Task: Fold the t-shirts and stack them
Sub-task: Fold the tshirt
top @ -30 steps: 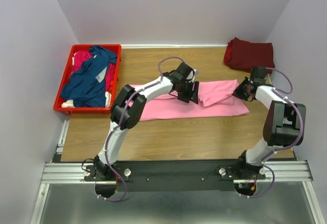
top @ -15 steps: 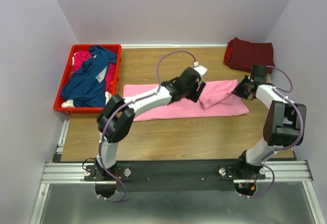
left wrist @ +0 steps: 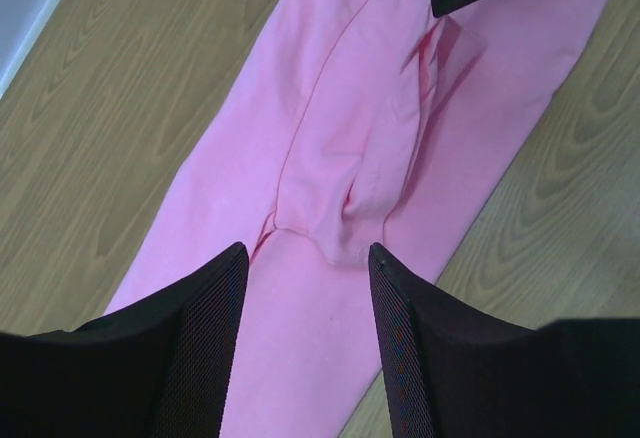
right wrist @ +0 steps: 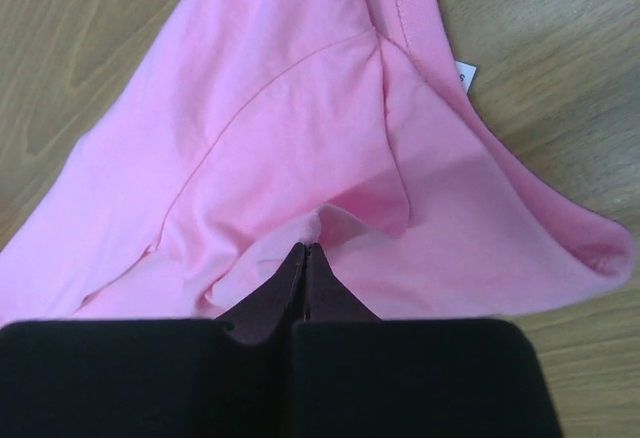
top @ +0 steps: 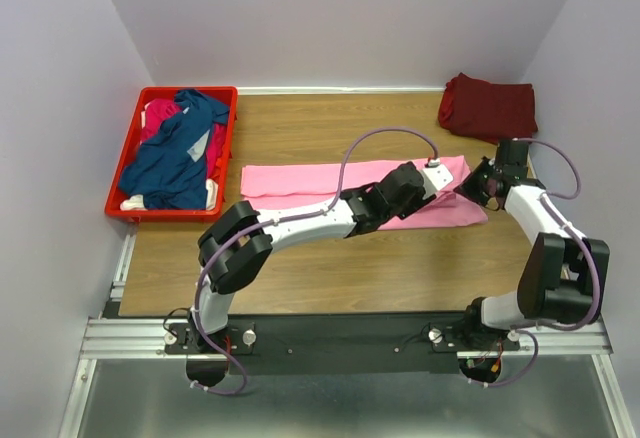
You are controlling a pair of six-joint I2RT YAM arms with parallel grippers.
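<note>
Right end effector (right wrist: pixel 305 255) pinches the limp light pink t-shirt (right wrist: pixel 290 108). Left end effector (left wrist: pixel 305 263) is apart; I'd grip the soft fold (left wrist: pixel 345 208) just ahead.

Open along near table (top: pixel 350 278) strip. Blocked left by crate (top: pixel 160 216), far right by maroon shirt (top: pixel 488 106), mid-table by left arm (top: pixel 300 226) over pink shirt (top: pixel 290 178).

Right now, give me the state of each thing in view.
light pink t-shirt, folded into a strip, right end pinched
maroon t-shirt, folded
navy t-shirt, crumpled in red crate
magenta t-shirt, crumpled under it
left gripper, open
right gripper, shut on pink cloth
</note>
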